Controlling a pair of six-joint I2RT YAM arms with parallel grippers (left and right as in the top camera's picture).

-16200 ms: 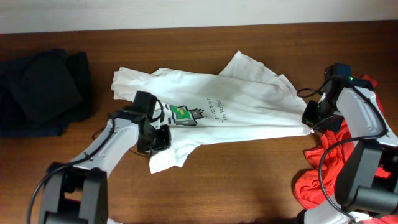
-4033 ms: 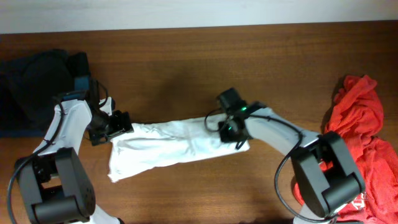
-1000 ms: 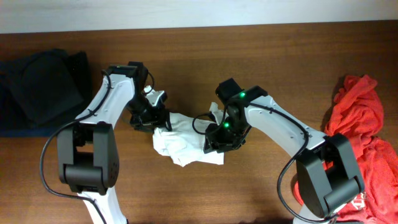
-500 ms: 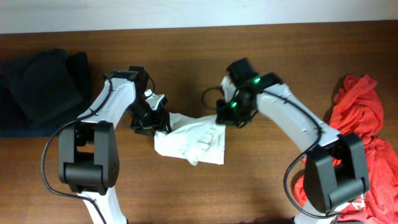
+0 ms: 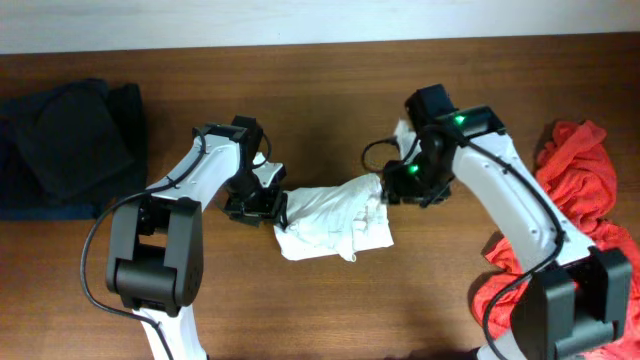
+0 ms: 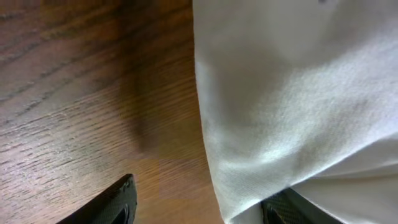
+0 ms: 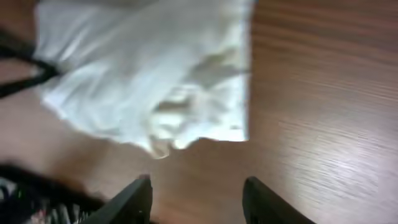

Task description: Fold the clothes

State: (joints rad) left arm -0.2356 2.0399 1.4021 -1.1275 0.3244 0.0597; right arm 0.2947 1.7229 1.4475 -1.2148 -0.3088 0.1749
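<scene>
The clothes, a white T-shirt (image 5: pixel 335 220), lie bunched in a small rumpled fold at the table's middle; no logo shows. My left gripper (image 5: pixel 262 205) sits at the bundle's left edge. In the left wrist view its jaws (image 6: pixel 199 202) stand apart over bare wood, and the shirt's edge (image 6: pixel 298 93) drapes over the right finger (image 6: pixel 292 211). My right gripper (image 5: pixel 398 188) hovers at the bundle's upper right corner. The right wrist view shows it (image 7: pixel 199 190) open with nothing between its fingers, and the shirt (image 7: pixel 149 81) lying ahead of them.
A pile of dark clothes (image 5: pixel 65 145) lies at the table's left end. A red garment (image 5: pixel 570 200) is heaped at the right edge, close behind my right arm. Brown wooden tabletop (image 5: pixel 330 90) runs to the wall at the back.
My right gripper has let go of the shirt and drawn back up and to the right. My left gripper shifted right along the bundle's left edge. The bundle now lies further right.
</scene>
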